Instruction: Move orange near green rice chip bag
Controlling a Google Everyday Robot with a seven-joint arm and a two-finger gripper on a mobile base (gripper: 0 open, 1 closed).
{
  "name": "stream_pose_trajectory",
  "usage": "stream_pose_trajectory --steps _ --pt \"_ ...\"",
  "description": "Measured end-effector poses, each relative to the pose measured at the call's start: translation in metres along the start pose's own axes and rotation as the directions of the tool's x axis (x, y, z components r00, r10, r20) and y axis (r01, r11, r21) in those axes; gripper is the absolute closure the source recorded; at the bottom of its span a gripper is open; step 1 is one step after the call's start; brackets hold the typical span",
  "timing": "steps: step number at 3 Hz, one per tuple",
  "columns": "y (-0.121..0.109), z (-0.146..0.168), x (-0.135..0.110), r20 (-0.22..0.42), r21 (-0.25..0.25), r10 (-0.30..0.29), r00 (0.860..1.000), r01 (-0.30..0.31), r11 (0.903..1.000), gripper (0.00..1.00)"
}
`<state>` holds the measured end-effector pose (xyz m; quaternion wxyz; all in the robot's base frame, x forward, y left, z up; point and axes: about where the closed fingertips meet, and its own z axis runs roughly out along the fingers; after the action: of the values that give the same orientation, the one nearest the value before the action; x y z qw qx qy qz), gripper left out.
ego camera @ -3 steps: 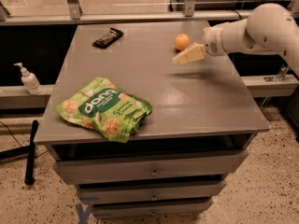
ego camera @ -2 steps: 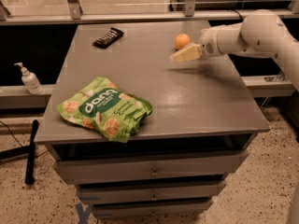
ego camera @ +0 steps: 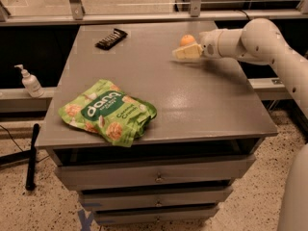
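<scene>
The orange (ego camera: 187, 40) is a small round fruit on the far right part of the grey table top (ego camera: 159, 95). My gripper (ego camera: 184, 53) reaches in from the right on a white arm; its pale fingers sit just in front of the orange, partly covering its lower side. The green rice chip bag (ego camera: 108, 111) with white "dang" lettering lies flat at the front left of the table, far from the orange.
A small dark wrapped candy bar (ego camera: 111, 38) lies at the back left of the table. Drawers (ego camera: 154, 177) are under the table top. A white pump bottle (ego camera: 31, 82) stands on a ledge to the left. A black stand's foot rests on the floor.
My gripper and arm have shifted slightly left, closer around the orange. The orange and the bag have not moved.
</scene>
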<state>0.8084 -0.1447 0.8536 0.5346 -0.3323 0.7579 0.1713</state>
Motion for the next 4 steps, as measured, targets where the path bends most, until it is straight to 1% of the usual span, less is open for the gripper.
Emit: stream_pose_trajectory --steps 1,3,4 --pt "-0.008 0.006 -0.002 0.034 0.017 0.006 0.999 -0.007 0.9998 0.41" --pt "-0.015 0.001 -0.006 0.072 0.044 -0.004 0.997 0.001 0.9990 0.88" --pt "-0.007 -0.005 -0.012 0.080 0.022 -0.006 0.997 0.004 0.9997 1.00"
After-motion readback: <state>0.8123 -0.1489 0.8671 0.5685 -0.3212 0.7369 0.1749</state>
